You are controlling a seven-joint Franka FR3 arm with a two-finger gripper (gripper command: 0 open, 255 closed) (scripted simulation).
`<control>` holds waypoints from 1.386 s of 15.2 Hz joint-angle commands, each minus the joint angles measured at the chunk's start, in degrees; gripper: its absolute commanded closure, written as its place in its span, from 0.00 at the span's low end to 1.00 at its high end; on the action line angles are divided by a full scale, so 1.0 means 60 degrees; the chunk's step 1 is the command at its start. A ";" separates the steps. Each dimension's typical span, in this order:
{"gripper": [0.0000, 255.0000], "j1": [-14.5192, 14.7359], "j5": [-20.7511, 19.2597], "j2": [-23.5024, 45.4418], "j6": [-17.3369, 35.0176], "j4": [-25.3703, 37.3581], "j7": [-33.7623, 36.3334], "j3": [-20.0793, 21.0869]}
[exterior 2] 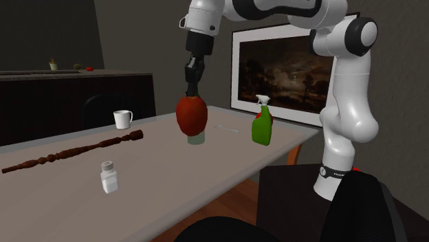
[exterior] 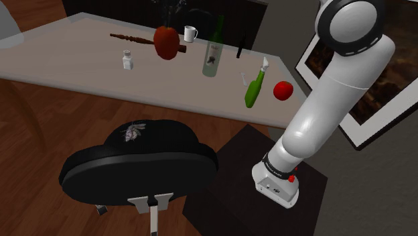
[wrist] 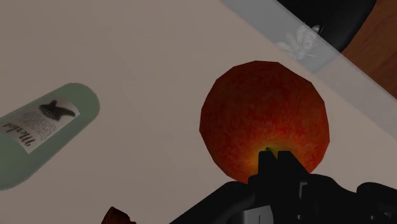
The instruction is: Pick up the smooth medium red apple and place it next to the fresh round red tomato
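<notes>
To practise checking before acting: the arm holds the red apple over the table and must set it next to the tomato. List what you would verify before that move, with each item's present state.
1. Grip: the gripper is shut on the top of the apple. Ok.
2. Lift: the apple appears to hang above the table. Ok.
3. Target found: the tomato lies near the table's corner. Ok.
4. Path: the wine bottle and the green spray bottle stand between apple and tomato. Not ok.
5. Room beside the tomato: it lies close to the edge. Cannot tell.
</notes>
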 commanded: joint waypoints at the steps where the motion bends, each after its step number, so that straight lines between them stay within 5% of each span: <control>1: 1.00 0.0018 -0.0030 0.0114 -0.0308 0.0416 -0.0028 0.0009; 7: 1.00 0.0093 -0.0126 0.0414 -0.1104 0.1496 -0.0070 0.0045; 21: 1.00 -0.1550 0.1063 -0.2284 -0.0153 -0.1733 -0.3357 -0.1726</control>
